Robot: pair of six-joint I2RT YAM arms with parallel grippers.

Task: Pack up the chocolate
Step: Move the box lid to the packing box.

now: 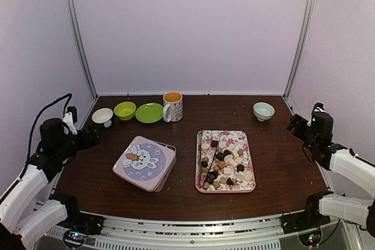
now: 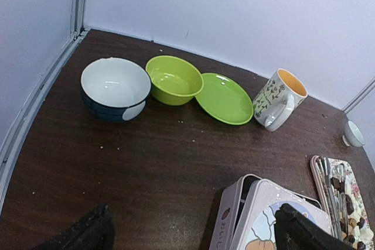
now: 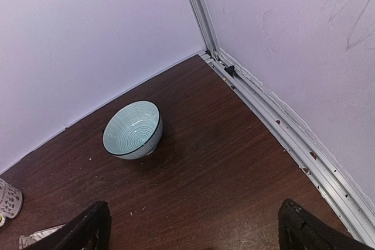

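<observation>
The chocolate (image 1: 225, 163) lies scattered on the floral tray (image 1: 248, 187) at mid-table, its long axis running away from me, off to the left of my right gripper (image 3: 193, 232) (the nearer one; the tin (image 1: 145, 163) sits between the tray and my left gripper (image 2: 190, 232)), both spread wide, holding nothing.

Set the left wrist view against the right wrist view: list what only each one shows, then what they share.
Only the left wrist view: the white bowl, green bowl, green plate, bunny tin and the chocolate.
Only the right wrist view: nothing.
Both: the pale blue bowl, the brown table, the metal corner rail, and that arm's own open end effector, the left end effector or the right end effector.
</observation>
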